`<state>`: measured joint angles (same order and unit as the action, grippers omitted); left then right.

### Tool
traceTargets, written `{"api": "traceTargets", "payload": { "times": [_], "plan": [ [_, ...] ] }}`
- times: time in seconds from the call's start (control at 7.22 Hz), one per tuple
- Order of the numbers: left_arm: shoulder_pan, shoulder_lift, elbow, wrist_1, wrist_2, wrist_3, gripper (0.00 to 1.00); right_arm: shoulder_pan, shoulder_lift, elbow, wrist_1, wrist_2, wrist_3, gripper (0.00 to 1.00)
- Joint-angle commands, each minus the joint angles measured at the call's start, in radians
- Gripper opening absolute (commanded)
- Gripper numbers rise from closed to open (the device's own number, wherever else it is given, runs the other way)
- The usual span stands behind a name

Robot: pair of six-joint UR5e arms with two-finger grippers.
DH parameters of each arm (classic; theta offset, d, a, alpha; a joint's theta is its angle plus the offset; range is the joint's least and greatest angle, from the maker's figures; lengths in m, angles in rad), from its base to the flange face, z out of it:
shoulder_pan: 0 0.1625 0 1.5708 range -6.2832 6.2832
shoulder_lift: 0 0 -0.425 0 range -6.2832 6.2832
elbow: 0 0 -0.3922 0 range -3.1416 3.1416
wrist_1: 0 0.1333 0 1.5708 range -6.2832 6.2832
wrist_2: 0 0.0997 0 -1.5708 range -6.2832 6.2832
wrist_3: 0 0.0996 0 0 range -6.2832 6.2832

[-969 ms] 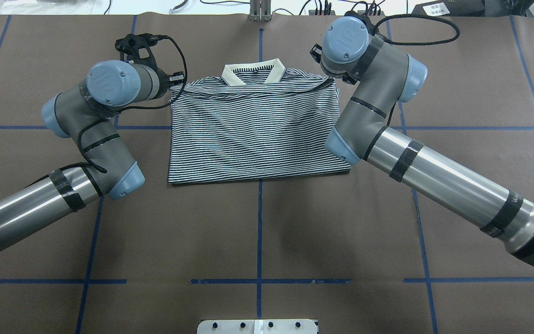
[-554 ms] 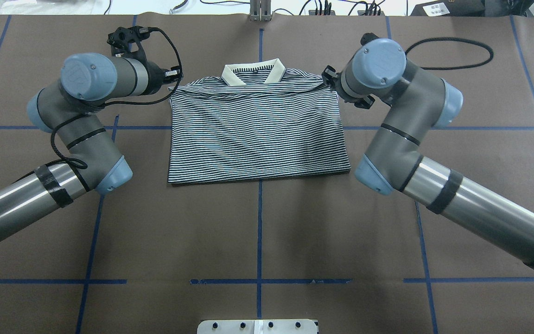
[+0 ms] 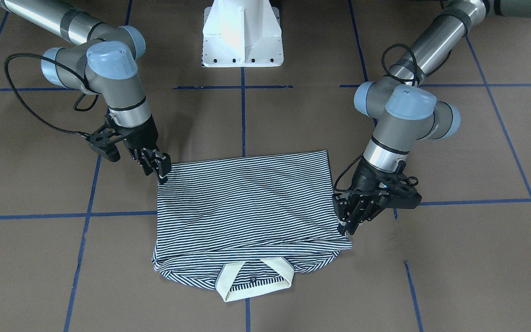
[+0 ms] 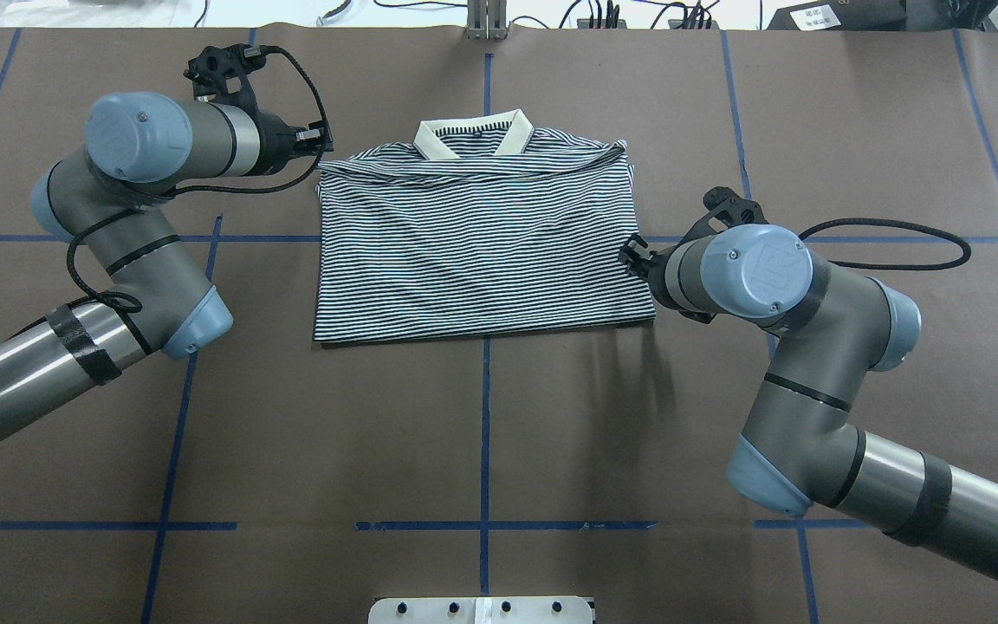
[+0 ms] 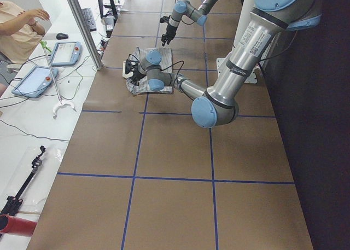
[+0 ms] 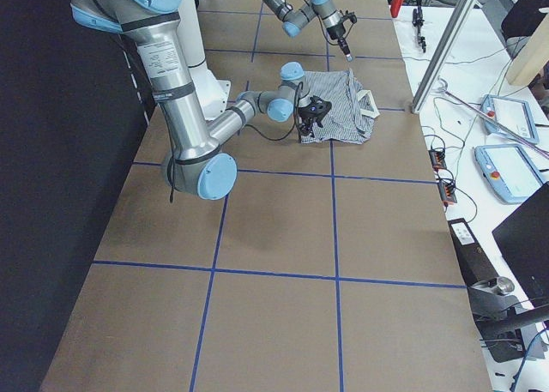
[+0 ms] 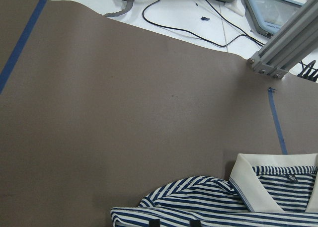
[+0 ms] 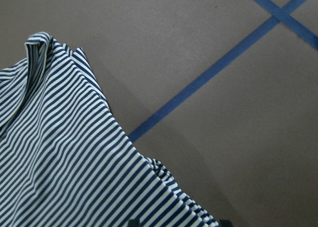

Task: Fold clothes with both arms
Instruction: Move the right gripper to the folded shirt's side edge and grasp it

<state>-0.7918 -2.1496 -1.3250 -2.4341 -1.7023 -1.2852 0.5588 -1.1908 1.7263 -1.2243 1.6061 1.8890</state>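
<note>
Overhead exterior shows me the striped polo shirt [image 4: 482,251] lying folded crosswise mid-table, cream collar [image 4: 473,139] at the far edge, on the brown table cover [image 4: 638,433]. My left gripper [image 3: 345,223] sits just beside the shirt's left shoulder corner and my right gripper [image 3: 160,173] just beside its right edge; each wrist camera shows its jaws standing apart over striped cloth. For writing, I find only a raised emblem on a blue joint cap [image 4: 759,264] of the right arm [image 4: 798,407] and a white sticker [image 5: 255,42] on the black case at the table's far right edge, both too small to read.
</note>
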Motion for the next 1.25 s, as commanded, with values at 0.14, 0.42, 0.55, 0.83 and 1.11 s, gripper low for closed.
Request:
{"api": "traceTargets", "payload": {
  "times": [0.14,0.42,0.55,0.83,1.11],
  "plan": [
    [0.000,0.004,0.000,0.000,0.000,-0.003,0.32,-0.020,0.013,-0.040,-0.001,-0.020,-0.002,0.61],
    [-0.001,0.011,-0.003,0.000,0.000,-0.005,0.32,-0.020,0.020,-0.056,-0.003,-0.021,-0.002,0.60],
    [-0.001,0.013,-0.003,0.000,0.000,-0.005,0.32,-0.020,0.020,-0.056,-0.003,-0.023,-0.002,0.60],
    [-0.001,0.013,-0.003,-0.002,0.000,-0.006,0.32,-0.019,0.017,-0.059,-0.010,-0.023,-0.004,0.60],
    [-0.001,0.016,-0.003,-0.002,0.000,-0.006,0.32,-0.020,0.019,-0.059,-0.014,-0.025,-0.010,0.60]
  ]
}}
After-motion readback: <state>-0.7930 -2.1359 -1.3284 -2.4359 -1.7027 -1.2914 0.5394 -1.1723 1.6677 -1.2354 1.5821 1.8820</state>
